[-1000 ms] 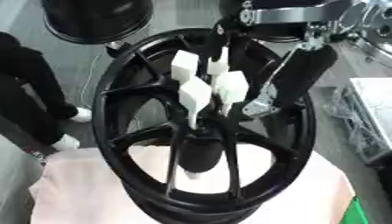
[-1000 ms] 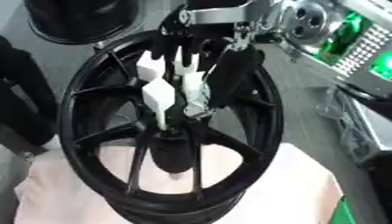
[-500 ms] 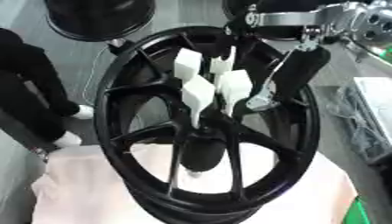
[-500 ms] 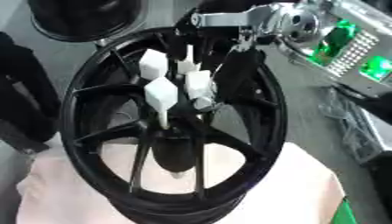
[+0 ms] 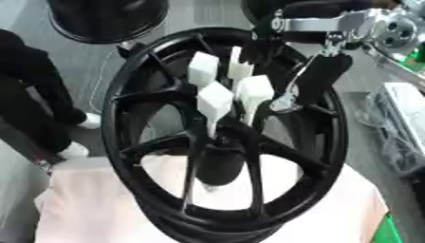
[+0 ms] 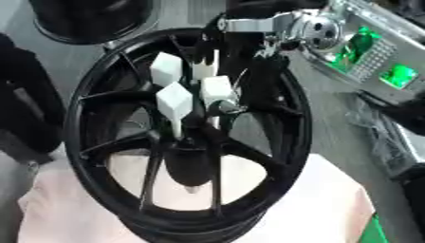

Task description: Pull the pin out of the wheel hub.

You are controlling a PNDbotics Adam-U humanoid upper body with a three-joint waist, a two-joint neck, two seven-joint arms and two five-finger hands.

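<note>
A black spoked wheel hub (image 5: 124, 99) stands tilted on a pale pink cloth. Several white pins with square heads stick out of its centre: one at the upper left (image 5: 203, 69), one beside it (image 5: 239, 70), one lower down (image 5: 214, 99) and one on the right (image 5: 255, 90). My right hand (image 5: 319, 78), black on a silver wrist (image 6: 274, 23), comes in from the upper right. It hangs inside the rim, right beside the right-hand pin. Black on black hides how it meets the pin. My left hand shows in neither view.
The pink cloth (image 5: 91, 209) covers the table under the wheel. A second black wheel (image 5: 108, 19) lies behind at the upper left. A person's dark legs and white shoes (image 5: 79, 123) are at the left. The metal part with green lights at the right is my right arm.
The whole picture has shifted a little, so the camera moved. My right hand stays beside the right-hand pin, and the pins stand as before.
</note>
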